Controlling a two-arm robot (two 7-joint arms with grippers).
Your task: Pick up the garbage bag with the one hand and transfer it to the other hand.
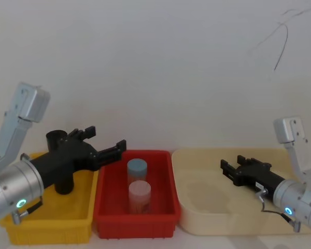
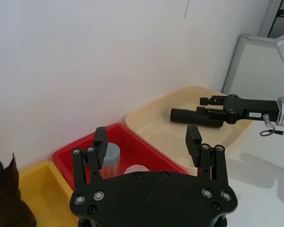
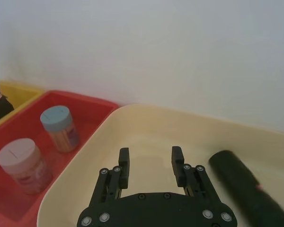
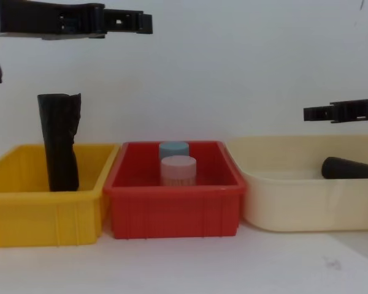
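While the garbage bag point(image 4: 349, 168) lies on its side on the floor of the cream bin point(image 4: 282, 184), neither of my arms touches it. It is a tight black roll, smooth along its length, with a plain rounded end facing the middle of the bin. It sits toward that bin's right part, and nothing else lies in there with it.

My right end effector point(image 1: 230, 163) hangs above the cream bin, fingers spread and empty, with the bag below and just to one side of them. My left end effector point(image 1: 106, 137) is raised over the border between the yellow bin point(image 4: 43, 214) and the red bin point(image 4: 172, 208), its fingers also spread wide with nothing between them.

All three bins stand in a row on the white bench point(image 4: 184, 263), yellow to my left, red in the middle, cream to my right. Standing upright in the yellow bin is another black roll point(image 4: 58, 141) with a loose flared flap at its top. Two jars stand in the red one, a blue-lidded jar point(image 1: 137, 167) behind a pale pink-lidded jar point(image 1: 139, 189), close together.
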